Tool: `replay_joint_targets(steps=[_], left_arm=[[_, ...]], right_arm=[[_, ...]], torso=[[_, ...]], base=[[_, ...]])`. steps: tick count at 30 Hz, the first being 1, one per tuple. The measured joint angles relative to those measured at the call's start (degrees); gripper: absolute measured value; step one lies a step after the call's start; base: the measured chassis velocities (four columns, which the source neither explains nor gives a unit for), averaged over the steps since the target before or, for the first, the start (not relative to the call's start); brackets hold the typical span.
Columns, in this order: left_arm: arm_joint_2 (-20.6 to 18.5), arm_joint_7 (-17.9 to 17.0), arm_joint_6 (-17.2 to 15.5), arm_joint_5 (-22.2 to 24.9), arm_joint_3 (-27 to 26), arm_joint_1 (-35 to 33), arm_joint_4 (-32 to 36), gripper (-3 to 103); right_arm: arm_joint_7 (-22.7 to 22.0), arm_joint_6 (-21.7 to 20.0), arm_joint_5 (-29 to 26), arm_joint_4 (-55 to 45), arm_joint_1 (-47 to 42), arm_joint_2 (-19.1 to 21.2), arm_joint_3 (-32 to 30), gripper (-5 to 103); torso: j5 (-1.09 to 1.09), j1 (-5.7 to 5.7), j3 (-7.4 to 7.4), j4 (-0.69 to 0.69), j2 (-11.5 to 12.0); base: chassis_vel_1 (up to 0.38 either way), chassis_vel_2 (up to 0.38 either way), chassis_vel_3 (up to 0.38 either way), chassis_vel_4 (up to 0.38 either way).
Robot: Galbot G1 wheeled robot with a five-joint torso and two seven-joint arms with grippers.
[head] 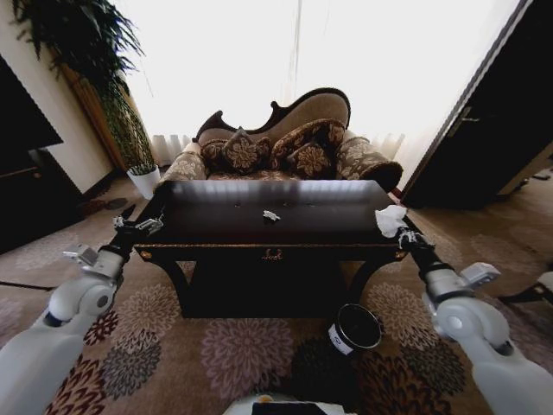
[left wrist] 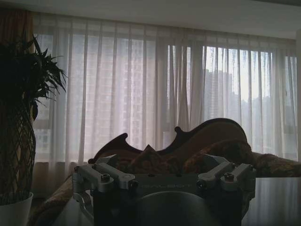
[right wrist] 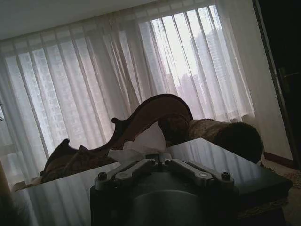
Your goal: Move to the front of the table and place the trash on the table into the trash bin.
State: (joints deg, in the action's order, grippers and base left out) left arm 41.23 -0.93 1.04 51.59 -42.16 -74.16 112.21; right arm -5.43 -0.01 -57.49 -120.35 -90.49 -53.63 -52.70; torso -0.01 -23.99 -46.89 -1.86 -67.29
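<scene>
We face the long front edge of a dark, glossy desk (head: 242, 226) with carved legs and a small gold emblem at the middle of its front rail. Behind it, against bright curtained windows, stands a patterned brown sofa (head: 285, 143).

Our left claw (head: 138, 226) reaches to the desk's left front corner; its fingers look wide open around nothing. Our right claw (head: 403, 235) sits at the desk's right front corner, closed on a white wad of tissue (head: 390, 220) that hangs above the right edge of the top. In the right wrist view the same tissue (right wrist: 141, 143) rises just beyond the closed fingers.

A tiny white scrap (head: 271, 215) lies near the middle of the desk top, well apart from both claws. The rest of the glossy top is bare around it.

On the flowered carpet (head: 242, 346) below the desk's right front, the small black trash bin (head: 354, 328) with a white label stands upright, mouth up. A white plant pot (head: 144, 180) stands on the floor off the desk's far left corner. Open carpet stretches between us and the desk.
</scene>
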Motion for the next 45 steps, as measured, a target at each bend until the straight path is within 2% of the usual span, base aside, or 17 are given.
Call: replay_joint_targets(steps=[5, 6, 10, 13, 15, 25, 33, 45], left_arm=[[0.0, 0.0, 0.0, 0.0, 0.0, 0.0, 0.0, 100], [0.0, 0.0, 0.0, 0.0, 0.0, 0.0, 0.0, 100], [0.0, 0.0, 0.0, 0.0, 0.0, 0.0, 0.0, 100], [0.0, 0.0, 0.0, 0.0, 0.0, 0.0, 0.0, 100], [0.0, 0.0, 0.0, 0.0, 0.0, 0.0, 0.0, 100], [0.0, 0.0, 0.0, 0.0, 0.0, 0.0, 0.0, 100], [0.0, 0.0, 0.0, 0.0, 0.0, 0.0, 0.0, 100], [0.0, 0.0, 0.0, 0.0, 0.0, 0.0, 0.0, 100]], right_arm=[[3.2, 4.7, 4.9, 2.7, -5.6, -5.7, -0.5, 0], [3.2, 4.7, 4.9, 2.7, -5.6, -5.7, -0.5, 0], [4.8, 8.8, 8.3, 10.2, -5.9, -10.5, 1.8, 0], [5.5, 10.2, 9.9, 13.6, -5.2, -11.8, 3.2, 0], [6.2, 12.0, 12.0, 20.2, -2.7, -13.3, 5.5, 0], [6.4, 13.6, 11.8, 34.3, 3.6, -14.6, 11.4, 0], [7.1, 15.5, 15.1, 50.0, 11.7, -14.7, 15.9, 0], [6.2, 14.6, 15.6, 62.4, 19.3, -14.7, 18.9, 0]], torso=[[0.0, 0.0, 0.0, -0.01, 0.0], [0.0, 0.0, 0.0, -0.01, 0.0], [0.0, 0.0, 0.0, 0.0, 0.0], [0.02, 0.0, -0.01, -0.01, 0.0], [0.01, 0.0, -0.01, -0.01, 0.0], [-0.01, -0.01, -0.01, 0.0, 0.0], [0.0, -0.01, -0.01, -0.01, 0.0], [0.0, -0.01, -0.01, 0.0, 0.0]], base=[[0.0, 0.0, 0.0, 0.0], [0.0, 0.0, 0.0, 0.0], [0.0, 0.0, 0.0, 0.0], [0.0, 0.0, 0.0, 0.0], [0.0, 0.0, 0.0, 0.0], [0.0, 0.0, 0.0, 0.0], [0.0, 0.0, 0.0, 0.0], [0.0, 0.0, 0.0, 0.0]])
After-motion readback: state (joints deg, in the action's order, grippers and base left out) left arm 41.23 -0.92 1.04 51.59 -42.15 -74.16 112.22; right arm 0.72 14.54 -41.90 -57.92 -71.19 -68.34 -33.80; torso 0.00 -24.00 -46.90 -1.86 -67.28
